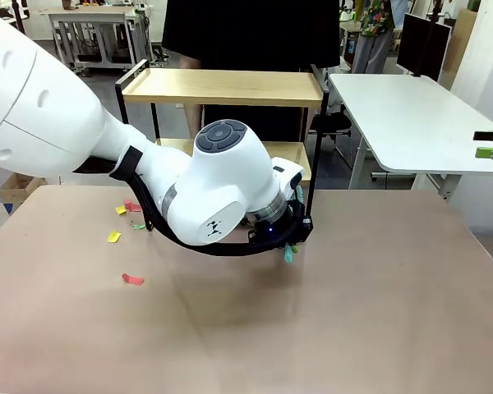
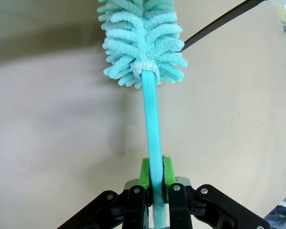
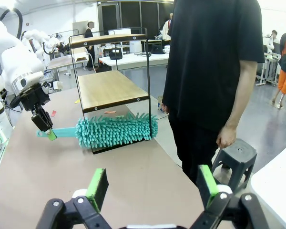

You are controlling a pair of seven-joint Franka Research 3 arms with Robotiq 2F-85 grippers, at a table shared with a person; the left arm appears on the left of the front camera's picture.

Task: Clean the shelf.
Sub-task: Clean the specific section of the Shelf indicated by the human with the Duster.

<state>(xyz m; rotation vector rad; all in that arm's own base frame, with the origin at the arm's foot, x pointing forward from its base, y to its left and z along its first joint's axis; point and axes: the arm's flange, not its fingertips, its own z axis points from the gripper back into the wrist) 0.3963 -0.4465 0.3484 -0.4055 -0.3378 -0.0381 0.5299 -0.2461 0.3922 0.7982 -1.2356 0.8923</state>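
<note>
Teal chenille in thick, soft, finger-like tufts forms the oblong head of the one duster, which is carried on a slim, smooth teal stick. The stick is pinched between the two green pads of the left gripper, whose black jaws are closed on it. The shelf is seen at the far side of the matte brown table, near the middle: two pale wooden boards are held in a thin black wire frame. The duster head is laid low by the foot of that frame, below the lower board. The right gripper is held at the right, its jaws spread wide with nothing between them. Five small coloured scraps, yellow, red and green, can be counted on the left of the table.
</note>
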